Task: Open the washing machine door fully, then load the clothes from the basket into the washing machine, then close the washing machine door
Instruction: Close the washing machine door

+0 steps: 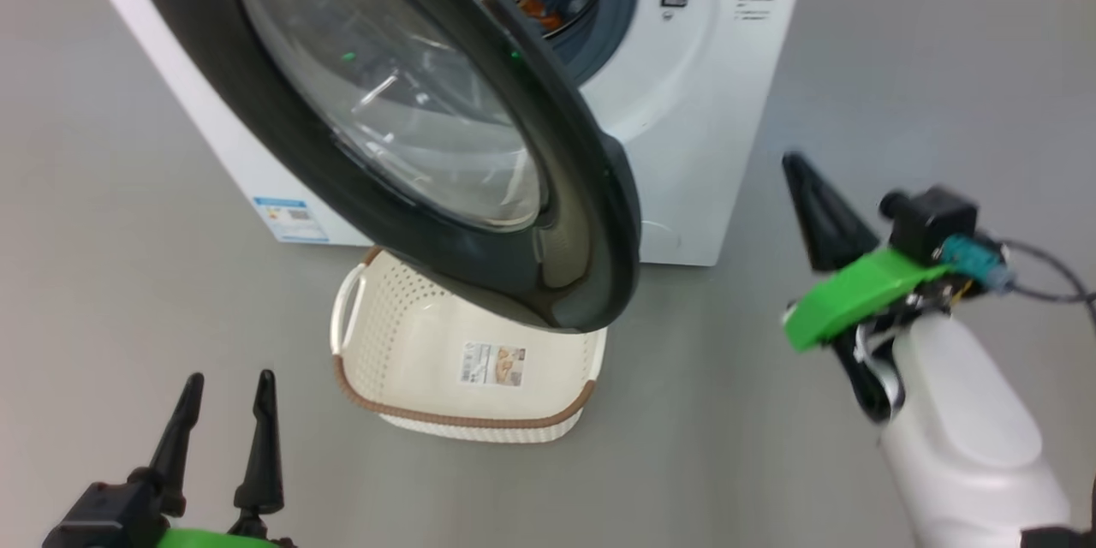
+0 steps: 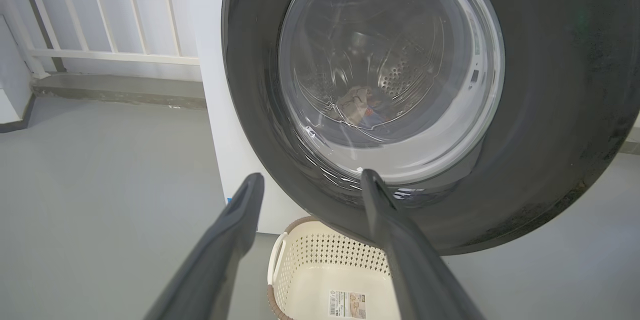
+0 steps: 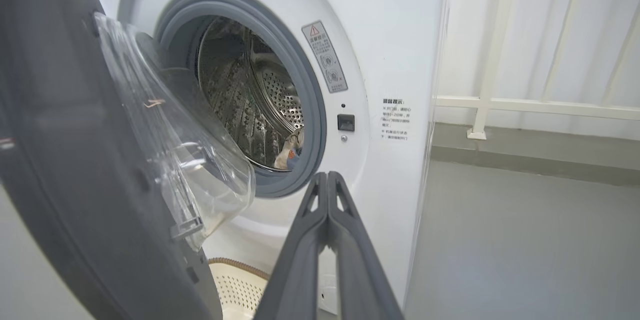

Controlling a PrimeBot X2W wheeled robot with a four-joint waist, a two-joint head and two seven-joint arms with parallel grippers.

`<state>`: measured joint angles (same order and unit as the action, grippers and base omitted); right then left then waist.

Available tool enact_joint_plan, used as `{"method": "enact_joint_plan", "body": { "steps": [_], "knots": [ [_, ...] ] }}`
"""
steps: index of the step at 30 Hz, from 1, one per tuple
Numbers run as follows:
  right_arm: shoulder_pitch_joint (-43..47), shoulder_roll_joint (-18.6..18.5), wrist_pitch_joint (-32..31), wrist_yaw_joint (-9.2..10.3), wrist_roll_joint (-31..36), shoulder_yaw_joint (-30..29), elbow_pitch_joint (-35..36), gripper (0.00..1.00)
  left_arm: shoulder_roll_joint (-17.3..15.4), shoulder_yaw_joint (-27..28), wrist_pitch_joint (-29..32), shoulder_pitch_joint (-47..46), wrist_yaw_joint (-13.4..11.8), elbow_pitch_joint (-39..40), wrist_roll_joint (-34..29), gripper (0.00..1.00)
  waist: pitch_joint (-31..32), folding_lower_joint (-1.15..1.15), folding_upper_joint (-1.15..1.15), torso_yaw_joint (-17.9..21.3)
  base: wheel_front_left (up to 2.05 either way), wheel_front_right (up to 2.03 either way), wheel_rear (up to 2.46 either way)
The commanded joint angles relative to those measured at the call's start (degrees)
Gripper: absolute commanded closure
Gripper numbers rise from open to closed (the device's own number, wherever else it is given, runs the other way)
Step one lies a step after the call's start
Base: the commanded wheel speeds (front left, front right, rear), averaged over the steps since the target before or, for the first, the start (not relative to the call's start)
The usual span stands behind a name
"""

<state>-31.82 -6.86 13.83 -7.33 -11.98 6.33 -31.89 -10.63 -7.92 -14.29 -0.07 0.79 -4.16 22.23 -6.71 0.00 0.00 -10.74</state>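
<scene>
Just beyond the left gripper (image 1: 231, 377), on the grey floor (image 1: 128, 274): small cream-white perforated plastic basket (image 1: 402, 317) with a brown woven-look rim and white side handles. Empty but for a printed paper sticker (image 1: 493, 364) on its bottom. Stands partly beneath the lower edge of the large round washing machine door (image 1: 591, 205), a wide glossy black rim around a bulging clear glass centre. Door part open, angled out from the big white boxy washing machine (image 1: 711, 103), up and ahead of the left gripper's tips, between them and the drum mouth. Left gripper: tips wide apart, gripping nothing, touching nothing.

Ahead and to the left of the right gripper (image 3: 327, 176), past the grey-blue rubber gasket (image 3: 312, 110): steel perforated drum (image 3: 250, 85). Holds the clothes (image 3: 290, 152), a soft heap of blue, orange-brown and cream cloth lying low inside, seen too through the door glass from the left wrist. Right gripper: two long dark fingers pressed together, empty, pointing toward the machine's white front, clear of door and basket.
</scene>
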Motion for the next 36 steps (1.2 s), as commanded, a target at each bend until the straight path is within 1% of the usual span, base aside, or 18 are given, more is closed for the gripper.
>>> {"method": "enact_joint_plan", "body": {
  "steps": [1,4,7,9,12,14,18,22,23,25,26,27,28,30,36],
  "knots": [
    [-3.2,0.5,1.0,-0.16,-1.0,0.6,2.1,1.0,-0.7,2.1,-0.6,-2.6,0.3,0.9,-1.1,0.0,-1.4,0.0,0.0,-1.9,0.0,0.0,0.0],
    [-5.7,0.9,1.1,-0.16,-0.7,-0.2,6.9,1.0,-0.4,2.4,-0.7,-2.8,0.5,1.0,-1.3,0.0,-1.6,0.0,0.0,-2.3,0.0,0.0,0.0],
    [-6.9,1.8,1.1,-0.16,-0.2,0.4,15.5,1.0,-0.2,3.0,-0.7,-2.9,0.7,1.5,-1.7,0.0,-1.8,0.0,0.0,-2.3,0.0,0.0,0.0],
    [-7.3,2.3,1.2,-0.16,0.1,2.0,21.6,1.0,-0.1,3.4,-0.7,-2.9,0.8,1.9,-2.0,0.0,-1.9,0.0,0.0,-2.2,0.0,0.0,0.0],
    [-6.9,2.9,1.2,-0.16,0.5,6.1,29.6,1.0,0.0,3.9,-0.7,-3.0,1.0,2.4,-2.5,0.0,-1.9,0.0,0.0,-2.0,0.0,0.0,0.0],
    [-6.4,3.1,1.0,-0.16,0.7,9.7,33.6,1.0,0.1,4.2,-0.7,-3.0,1.1,2.6,-2.8,0.0,-1.8,0.0,0.0,-1.8,0.0,0.0,0.0],
    [-4.5,3.3,-1.7,-0.16,0.1,16.5,37.6,1.0,0.5,4.6,-0.7,-3.1,1.3,2.8,-3.3,0.0,-1.8,0.0,0.0,-1.8,0.0,0.0,0.0],
    [-2.1,3.3,-4.9,-0.16,-1.3,21.5,36.3,1.0,1.0,4.7,-0.7,-3.1,1.7,2.8,-3.7,0.0,-1.8,0.0,0.0,-1.9,0.0,0.0,0.0],
    [-2.1,3.3,-4.9,-0.16,-1.3,21.5,36.3,1.0,1.0,4.7,-0.7,-3.1,1.7,2.8,-3.7,0.0,-1.8,0.0,0.0,-1.9,0.0,0.0,0.0],
    [-1.0,3.2,-5.9,-0.16,-2.2,23.6,34.3,1.0,1.2,4.8,-0.7,-3.1,1.9,2.8,-3.9,0.0,-1.8,0.0,0.0,-1.9,0.0,0.0,0.0],
    [-0.3,3.1,-6.4,-0.16,-3.2,25.7,31.9,1.0,1.4,4.9,-0.7,-3.0,2.1,2.8,-4.1,0.0,-1.8,0.0,0.0,-1.9,0.0,0.0,0.0],
    [-0.3,3.1,-6.4,-0.16,-3.2,25.7,31.9,1.0,1.4,4.9,-0.7,-3.0,2.1,2.8,-4.1,0.0,-1.8,0.0,0.0,-1.9,0.0,0.0,0.0],
    [-0.1,3.1,-6.4,-0.16,-4.2,27.6,29.0,1.0,1.6,5.0,-0.7,-3.0,2.3,2.8,-4.3,0.0,-2.0,0.0,0.0,-1.9,0.0,0.0,0.0],
    [-0.4,3.2,-6.0,-0.16,-5.1,29.2,26.1,1.0,1.9,5.1,-0.7,-3.1,2.5,2.8,-4.4,0.0,-2.1,0.0,0.0,-2.0,0.0,0.0,0.0],
    [-3.2,3.4,-3.6,-0.16,-7.1,31.2,16.8,1.0,2.5,5.1,-0.7,-3.7,3.2,2.4,-4.8,0.0,-2.6,0.0,0.0,-2.3,0.0,0.0,0.0]
  ]
}}
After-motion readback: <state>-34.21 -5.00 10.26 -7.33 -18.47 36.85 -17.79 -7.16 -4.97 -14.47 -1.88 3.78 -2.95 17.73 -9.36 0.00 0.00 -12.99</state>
